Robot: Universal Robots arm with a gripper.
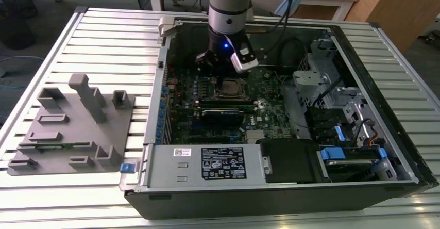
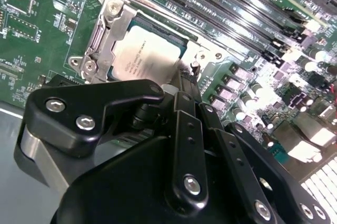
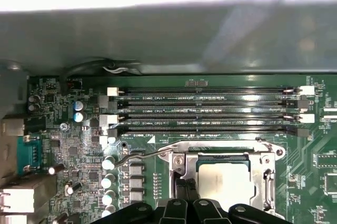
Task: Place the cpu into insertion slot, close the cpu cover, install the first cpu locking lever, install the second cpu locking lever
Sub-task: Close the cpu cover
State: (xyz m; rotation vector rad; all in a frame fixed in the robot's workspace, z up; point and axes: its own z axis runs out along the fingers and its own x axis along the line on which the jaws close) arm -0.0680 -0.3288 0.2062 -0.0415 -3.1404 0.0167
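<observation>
Your black hand (image 2: 181,83) hung clenched and empty at a corner of the silver-rimmed square insertion slot (image 3: 221,156). There the dull silver-grey square cpu (image 2: 145,58) sat under the thin silvery cpu cover (image 2: 100,40) (lying flat, I judge, to pin it).

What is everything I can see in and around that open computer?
table: one, silver slats, under everything
computer case: one, black, open, on the table
fixture tray: one, grey, exterior view's left of the case
circuit board: one, green, inside the case
memory slots: four, black, beside the cpu cover
cpu: one, silver-grey, inside the cpu cover's cutout
cpu cover: one, silvery, lying around the cpu
arm: one, grey, reaching into the case
gripper: one, black, close by the cpu
</observation>
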